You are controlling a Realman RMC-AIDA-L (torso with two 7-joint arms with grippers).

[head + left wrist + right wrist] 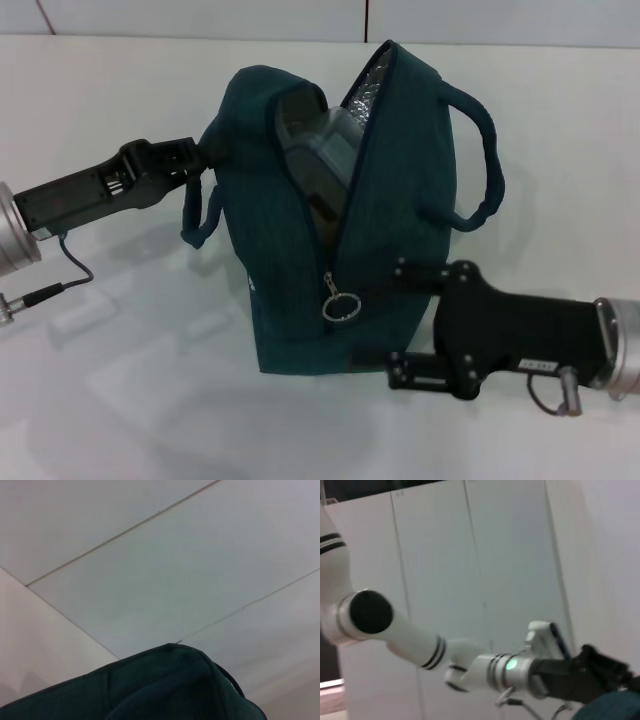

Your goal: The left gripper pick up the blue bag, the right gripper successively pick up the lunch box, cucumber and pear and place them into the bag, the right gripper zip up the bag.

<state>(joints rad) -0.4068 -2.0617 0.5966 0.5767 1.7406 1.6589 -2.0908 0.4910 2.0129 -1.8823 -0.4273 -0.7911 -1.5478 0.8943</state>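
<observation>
The blue bag (400, 190) stands upright on the white table in the head view, its zipper open above the metal ring pull (341, 306). The lunch box (312, 135) shows inside the opening against the foil lining, with something dark below it. The cucumber and the pear are hidden. My left gripper (205, 152) holds the bag's upper left side by a loop handle. My right gripper (395, 320) is open at the bag's lower right, fingers pointing at the ring pull. The bag's fabric also shows in the left wrist view (165, 685) and in the right wrist view (615, 707).
The white table (120, 390) spreads around the bag. The bag's second loop handle (485, 170) sticks out to the right, above my right arm. The right wrist view shows my left arm (520, 667) before wall panels.
</observation>
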